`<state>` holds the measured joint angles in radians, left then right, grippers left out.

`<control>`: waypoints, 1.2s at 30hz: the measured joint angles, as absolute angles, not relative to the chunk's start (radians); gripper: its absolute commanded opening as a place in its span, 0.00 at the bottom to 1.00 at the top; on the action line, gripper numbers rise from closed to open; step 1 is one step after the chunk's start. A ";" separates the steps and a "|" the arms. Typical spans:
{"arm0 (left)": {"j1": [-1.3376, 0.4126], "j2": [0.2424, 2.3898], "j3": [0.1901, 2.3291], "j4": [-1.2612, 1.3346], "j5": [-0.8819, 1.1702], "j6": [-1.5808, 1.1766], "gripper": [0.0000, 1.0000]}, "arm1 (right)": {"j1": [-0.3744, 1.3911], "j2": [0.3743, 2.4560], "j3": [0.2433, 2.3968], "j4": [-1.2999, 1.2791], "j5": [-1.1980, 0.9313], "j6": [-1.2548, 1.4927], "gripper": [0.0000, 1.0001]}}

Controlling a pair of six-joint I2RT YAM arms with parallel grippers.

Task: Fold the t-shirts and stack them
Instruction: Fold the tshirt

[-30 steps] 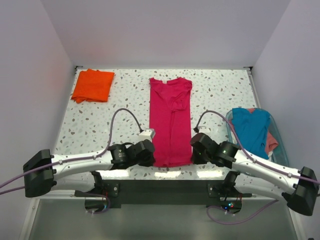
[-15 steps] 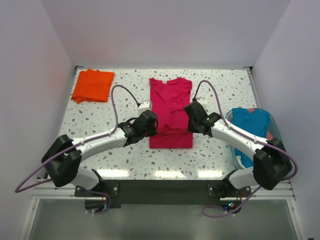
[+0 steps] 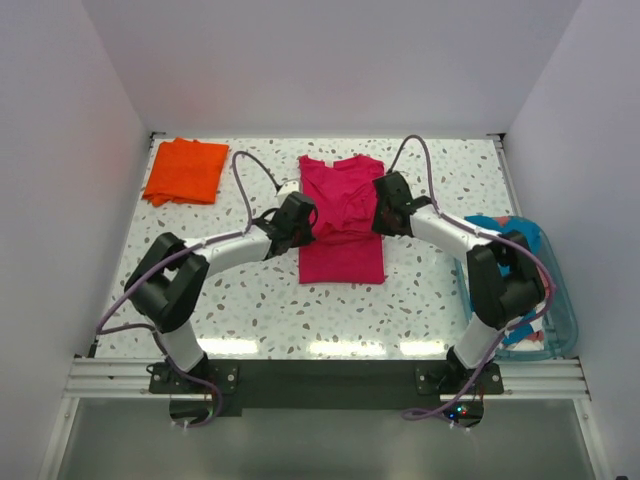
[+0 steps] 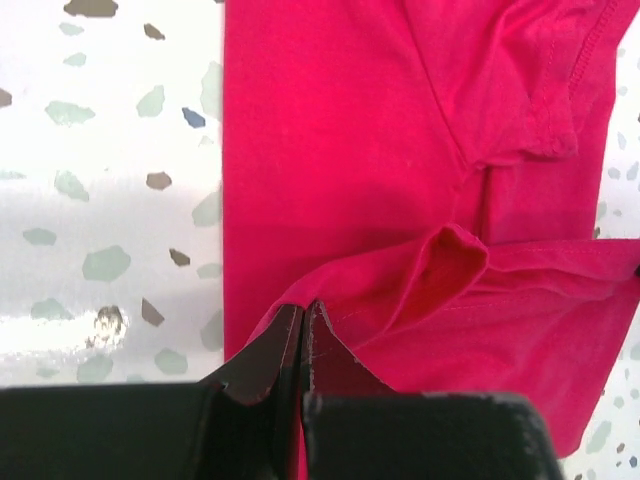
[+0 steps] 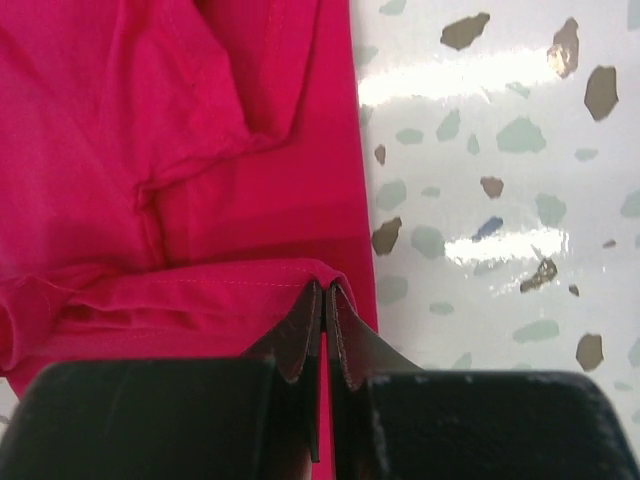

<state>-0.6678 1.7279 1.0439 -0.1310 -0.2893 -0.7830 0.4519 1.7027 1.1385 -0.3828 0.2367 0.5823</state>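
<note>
**Both claws pinching the magenta shirt's hem, shirt doubled over**

- Left claw (image 4: 302, 312): fingers pressed together on the left corner of the hem of the magenta-red t-shirt (image 4: 340, 150). The cloth peaks up right at the tips.
- Right claw (image 5: 325, 292): same on the right corner, tips nipped tight on the stitched hem edge.
- Overhead: left claw (image 3: 300, 225) and right claw (image 3: 385, 218) sit at opposite side edges of the shirt (image 3: 342, 215), with the hem running between them.
- A doubled layer lies on the base side of the claws. Sleeves and collar lie flat just beyond the tips.
- Speckled table (image 3: 250, 310) is bare outboard of each claw.
- Clear blue-rimmed tub (image 3: 562, 300) is off to the right of the right claw, partly behind that arm. A teal-blue t-shirt (image 3: 488, 226) is inside.
- Orange t-shirt (image 3: 186, 170) lies folded, well apart to the left of the left claw and farther back.
</note>
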 measured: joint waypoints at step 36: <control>-0.678 1.829 1.050 -0.100 -0.207 -0.668 0.05 | 0.489 1.834 1.166 -0.331 0.139 0.503 0.11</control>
